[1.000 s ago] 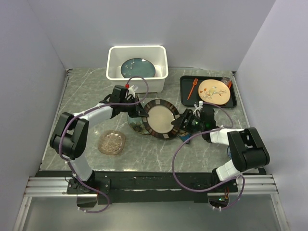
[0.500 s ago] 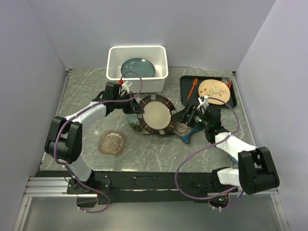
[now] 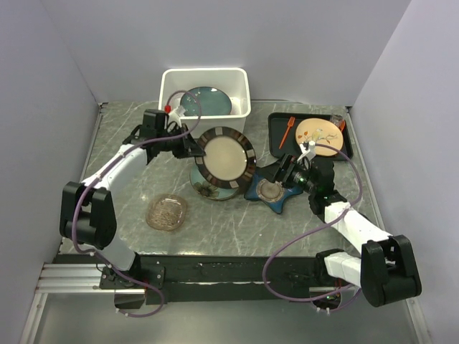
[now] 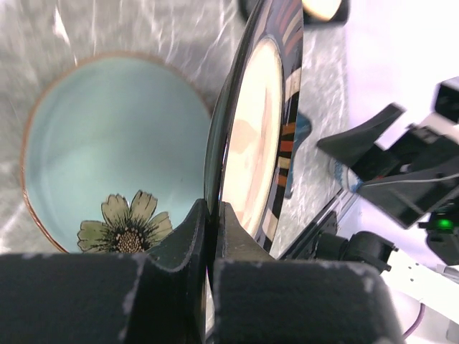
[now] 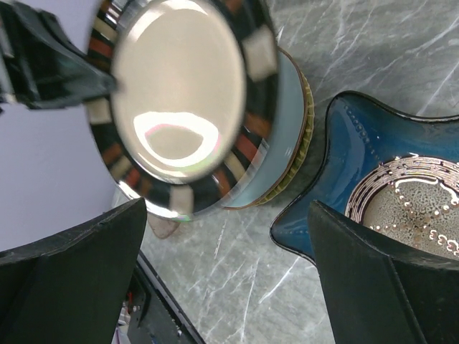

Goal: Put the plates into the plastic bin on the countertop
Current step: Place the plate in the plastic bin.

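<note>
My left gripper (image 3: 189,147) is shut on the rim of the dark-rimmed cream plate (image 3: 226,156), holding it tilted on edge above the counter, just in front of the white plastic bin (image 3: 204,125). In the left wrist view the fingers (image 4: 188,236) pinch that plate (image 4: 259,136) over the pale green flowered plate (image 4: 107,158). A dark teal plate (image 3: 206,100) lies in the bin. My right gripper (image 3: 286,174) is open over the blue star-shaped plate (image 3: 271,192), with nothing between its fingers (image 5: 391,287). An amber glass plate (image 3: 166,212) lies at the front left.
A flat black tray (image 3: 278,140) at the back right carries a tan round plate (image 3: 318,136) and an orange fork (image 3: 285,131). The flowered plate (image 3: 211,188) tops a small stack (image 5: 292,143) beside the star plate (image 5: 373,179). Grey walls close in both sides.
The left gripper has raised the cream plate and carried it back and left toward the bin. The right gripper has opened wide and risen straight up over the star plate.
</note>
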You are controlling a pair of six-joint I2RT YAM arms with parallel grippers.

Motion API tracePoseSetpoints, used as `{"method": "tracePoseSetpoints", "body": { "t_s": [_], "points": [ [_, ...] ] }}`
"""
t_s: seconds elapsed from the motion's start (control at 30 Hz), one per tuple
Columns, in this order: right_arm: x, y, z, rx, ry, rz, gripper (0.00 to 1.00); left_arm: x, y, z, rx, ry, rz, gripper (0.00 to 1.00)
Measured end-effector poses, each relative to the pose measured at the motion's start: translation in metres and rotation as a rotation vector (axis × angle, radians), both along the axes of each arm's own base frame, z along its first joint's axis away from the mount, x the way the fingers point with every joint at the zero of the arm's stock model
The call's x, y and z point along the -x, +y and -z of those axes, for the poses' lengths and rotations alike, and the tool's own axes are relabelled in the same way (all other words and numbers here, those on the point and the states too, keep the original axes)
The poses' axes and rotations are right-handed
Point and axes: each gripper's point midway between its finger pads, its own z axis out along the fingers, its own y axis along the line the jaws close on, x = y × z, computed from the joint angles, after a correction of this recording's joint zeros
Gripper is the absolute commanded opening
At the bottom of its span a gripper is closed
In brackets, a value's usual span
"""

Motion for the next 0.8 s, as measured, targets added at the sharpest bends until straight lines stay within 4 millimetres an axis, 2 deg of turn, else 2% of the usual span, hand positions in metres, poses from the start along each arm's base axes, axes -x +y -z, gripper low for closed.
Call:
{"method": "tracePoseSetpoints", "body": {
  "t_s": [0.17,0.57,0.67,0.8],
  "points": [
    [0.001,-0.001,0.0,0.003,0.003,0.001,1.0,-0.011,0.007,-0.031,0.015,-0.076,-0.018,0.01],
    [0.004,-0.003,-0.002,0.012,-0.003,0.007,1.0,-0.011,0.012,-0.037,0.018,-0.071,-0.035,0.01],
    [0.004,-0.003,-0.002,0.011,-0.002,0.008,1.0,-0.015,0.012,-0.047,0.023,-0.087,-0.039,0.01],
    [0.004,-0.003,-0.004,0.011,-0.007,0.008,1.0,-0.024,0.011,-0.069,0.045,-0.132,-0.046,0.01]
  ]
}}
